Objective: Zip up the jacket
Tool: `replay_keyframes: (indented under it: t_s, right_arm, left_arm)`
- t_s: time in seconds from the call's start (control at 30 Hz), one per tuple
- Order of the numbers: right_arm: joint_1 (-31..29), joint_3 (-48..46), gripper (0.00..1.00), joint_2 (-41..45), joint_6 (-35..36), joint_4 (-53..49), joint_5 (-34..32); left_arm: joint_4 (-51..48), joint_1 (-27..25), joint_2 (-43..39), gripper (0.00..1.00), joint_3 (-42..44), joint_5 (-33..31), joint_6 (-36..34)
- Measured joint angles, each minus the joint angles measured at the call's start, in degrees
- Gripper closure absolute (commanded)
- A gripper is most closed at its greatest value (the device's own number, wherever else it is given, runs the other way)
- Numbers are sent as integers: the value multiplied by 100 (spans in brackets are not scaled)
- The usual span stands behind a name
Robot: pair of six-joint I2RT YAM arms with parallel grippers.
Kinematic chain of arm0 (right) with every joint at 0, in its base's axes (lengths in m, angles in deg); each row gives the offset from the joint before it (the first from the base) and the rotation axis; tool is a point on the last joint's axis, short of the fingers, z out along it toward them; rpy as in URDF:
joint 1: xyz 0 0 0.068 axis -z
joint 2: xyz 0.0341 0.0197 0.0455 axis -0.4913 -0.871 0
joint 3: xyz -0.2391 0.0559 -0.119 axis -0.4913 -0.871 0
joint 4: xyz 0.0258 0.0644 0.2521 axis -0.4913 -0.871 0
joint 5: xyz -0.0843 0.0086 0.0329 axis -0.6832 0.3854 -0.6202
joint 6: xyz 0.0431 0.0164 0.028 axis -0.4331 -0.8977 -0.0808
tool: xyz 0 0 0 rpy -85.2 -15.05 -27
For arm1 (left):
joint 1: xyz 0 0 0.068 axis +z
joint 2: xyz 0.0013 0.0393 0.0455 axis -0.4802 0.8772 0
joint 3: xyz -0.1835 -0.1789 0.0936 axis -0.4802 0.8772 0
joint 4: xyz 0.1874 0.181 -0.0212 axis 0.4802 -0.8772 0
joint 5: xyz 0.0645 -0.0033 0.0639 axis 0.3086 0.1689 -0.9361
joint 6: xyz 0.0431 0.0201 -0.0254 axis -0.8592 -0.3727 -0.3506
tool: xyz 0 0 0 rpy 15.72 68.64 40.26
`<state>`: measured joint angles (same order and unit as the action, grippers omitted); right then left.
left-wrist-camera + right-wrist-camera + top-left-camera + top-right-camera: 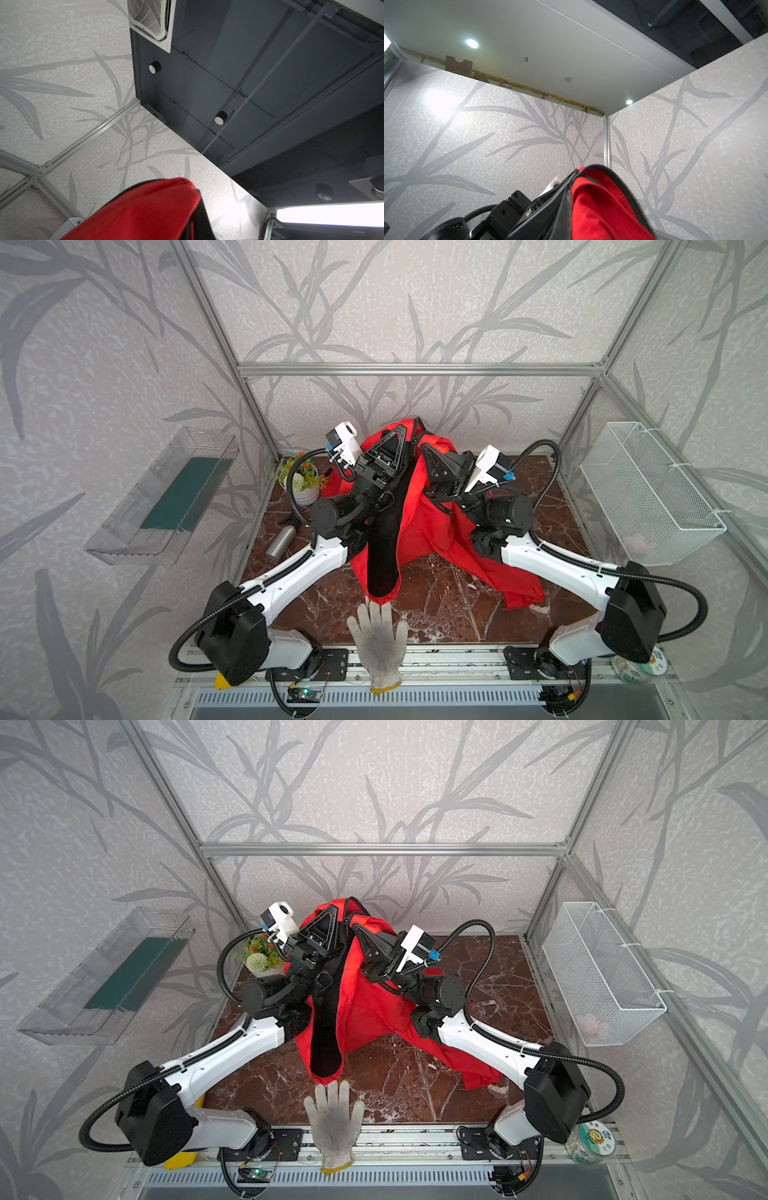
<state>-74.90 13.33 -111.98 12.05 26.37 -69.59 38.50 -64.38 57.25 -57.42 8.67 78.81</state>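
Red jacket [432, 522] hangs high, both jaws pinching its top. Thin cloth could slip out and fall on the bench [436, 601].

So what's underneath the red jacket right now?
Around the draped hem of the jacket the marble table shows, with the white glove lying at its front edge. Whatever sits beneath the fabric itself is covered, so I cannot tell.

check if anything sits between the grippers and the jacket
Nothing visible does. The left gripper and right gripper are both shut on the jacket near its top, holding it up. The white glove lies near its hem, clear of both.
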Motion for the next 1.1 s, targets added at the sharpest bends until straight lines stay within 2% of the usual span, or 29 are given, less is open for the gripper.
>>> replay_keyframes:
  t_s: [0.23, 1.1]
  right_arm:
    - [0, 0, 100, -4, -74, -13, 2]
    - [-98, 0, 100, -9, -225, -190, 66]
  left_arm:
    - [-4, -11, -83, 100, 101, -17, -269]
    - [-50, -173, -634, 100, 654, -557, -2262]
